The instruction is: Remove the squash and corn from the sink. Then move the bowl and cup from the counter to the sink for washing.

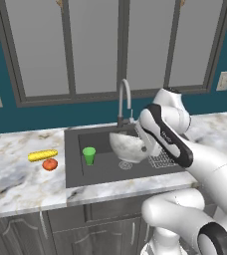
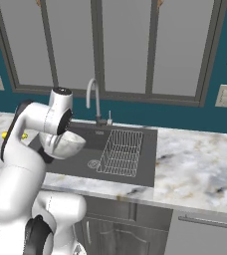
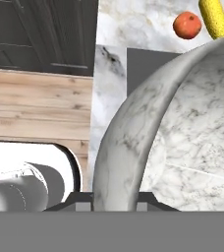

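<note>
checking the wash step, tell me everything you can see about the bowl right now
The bowl is wide and round, grey-white with darker veins, looking like marbled stone. It sits tipped on its side rather than flat, held over the sink near the drain, in front of the faucet. The gripper has its jaws on either side of the rim, one inside and one outside. The green cup stands apart to its left. Whether the bowl touches the sink floor cannot be told.

Bowl (image 1: 128, 146) above sink (image 1: 75, 169), cup (image 1: 89, 155) inside
</note>
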Tool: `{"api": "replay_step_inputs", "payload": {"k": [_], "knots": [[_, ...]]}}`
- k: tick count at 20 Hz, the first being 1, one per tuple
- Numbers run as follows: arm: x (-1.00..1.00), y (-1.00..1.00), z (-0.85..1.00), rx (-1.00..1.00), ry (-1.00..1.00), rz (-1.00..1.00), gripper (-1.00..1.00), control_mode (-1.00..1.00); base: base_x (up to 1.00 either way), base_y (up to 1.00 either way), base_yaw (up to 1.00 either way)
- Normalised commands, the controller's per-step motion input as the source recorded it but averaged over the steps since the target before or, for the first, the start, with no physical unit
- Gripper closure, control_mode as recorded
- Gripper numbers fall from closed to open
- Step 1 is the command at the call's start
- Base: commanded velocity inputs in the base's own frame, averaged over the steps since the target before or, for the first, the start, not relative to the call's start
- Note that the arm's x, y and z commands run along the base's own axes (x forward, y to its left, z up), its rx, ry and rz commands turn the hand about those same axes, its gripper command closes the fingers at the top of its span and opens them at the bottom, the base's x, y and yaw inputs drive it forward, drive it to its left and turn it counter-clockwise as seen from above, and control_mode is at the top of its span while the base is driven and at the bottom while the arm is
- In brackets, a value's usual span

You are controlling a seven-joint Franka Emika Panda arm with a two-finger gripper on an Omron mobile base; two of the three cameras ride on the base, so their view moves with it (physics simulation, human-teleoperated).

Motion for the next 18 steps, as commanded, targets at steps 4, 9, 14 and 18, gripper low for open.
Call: {"api": "replay_step_inputs", "payload": {"k": [4, 9, 14, 18], "knots": [[0.13, 0.10, -0.02, 0.01, 0.00, -0.04, 1.00, -1.00, 0.00, 0.00, 0.00], [0.16, 0.07, -0.05, 0.00, 0.00, -0.07, 1.00, -1.00, 0.00, 0.00, 0.00], [0.15, 0.06, -0.08, 0.00, 0.00, -0.08, 1.00, -1.00, 0.00, 0.00, 0.00], [0.15, 0.09, -0.12, 0.00, 0.00, -0.07, 1.00, -1.00, 0.00, 0.00, 0.00]]}}
